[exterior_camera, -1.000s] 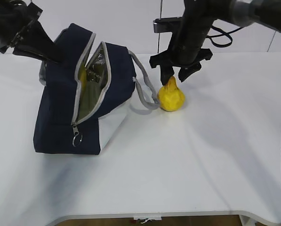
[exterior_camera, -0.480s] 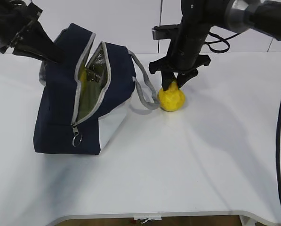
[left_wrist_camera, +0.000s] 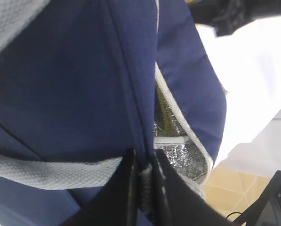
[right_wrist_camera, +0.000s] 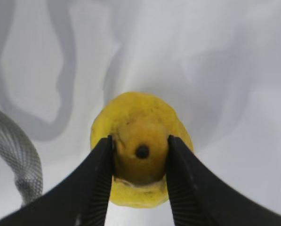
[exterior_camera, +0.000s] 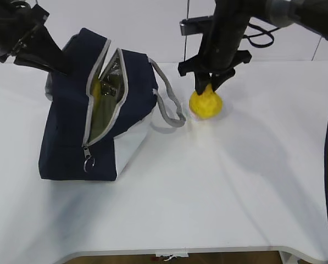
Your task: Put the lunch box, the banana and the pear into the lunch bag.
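The navy lunch bag stands at the left with its zipper open; it fills the left wrist view. Inside I see a sliver of the yellow banana and the sage-green lunch box lid. My left gripper is shut on the bag's upper edge, holding the mouth open. The yellow pear is right of the bag. My right gripper is shut on the pear's neck from above.
The bag's grey webbing handle loops out toward the pear and shows in the right wrist view. The grey ring pull hangs at the bag's front. The white table extends to its front edge.
My right gripper closed on the pear's neck and shifted it slightly to the right. The left gripper and the bag have not moved.
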### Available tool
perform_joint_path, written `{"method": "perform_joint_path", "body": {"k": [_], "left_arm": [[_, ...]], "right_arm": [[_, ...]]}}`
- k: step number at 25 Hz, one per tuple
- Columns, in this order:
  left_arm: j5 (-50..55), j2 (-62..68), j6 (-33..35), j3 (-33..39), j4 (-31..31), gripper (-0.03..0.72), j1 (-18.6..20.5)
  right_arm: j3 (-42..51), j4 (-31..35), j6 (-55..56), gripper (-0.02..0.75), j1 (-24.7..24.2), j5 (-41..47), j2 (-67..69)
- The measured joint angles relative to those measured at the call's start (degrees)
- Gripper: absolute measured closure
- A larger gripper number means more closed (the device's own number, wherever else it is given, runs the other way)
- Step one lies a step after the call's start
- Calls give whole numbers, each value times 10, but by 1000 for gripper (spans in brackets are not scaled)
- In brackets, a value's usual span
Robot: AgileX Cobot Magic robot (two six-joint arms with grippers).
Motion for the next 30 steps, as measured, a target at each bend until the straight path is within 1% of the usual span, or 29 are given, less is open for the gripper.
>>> {"method": "perform_joint_path", "body": {"k": [4,6,9,12,14,18,21,24,28,30], "left_arm": [[0,0,0,0,23,671,0],[1,0,0,0,39,671,0],[1,0,0,0,53,671,0],[1,0,0,0,63,671,0],[1,0,0,0,71,671,0],[1,-2,0,0,77,671,0],[1,-2,0,0,77,671,0],[1,-2,0,0,77,671,0],[1,-2,0,0,77,671,0],[1,-2,0,0,77,671,0]], "right_arm": [[-44,-4,-3,445,0,1,-10],[-50,14,-3,446,0,5,-26],[-55,83,-6,446,0,6,-54],[-56,183,-26,446,0,8,-70],[-56,235,-38,448,0,8,-74],[-56,314,-67,448,1,9,-78],[-56,330,-85,448,11,9,-78],[-56,340,-93,448,31,9,-78],[-56,385,-121,449,55,9,-78],[-56,393,-130,449,62,9,-75]]}}
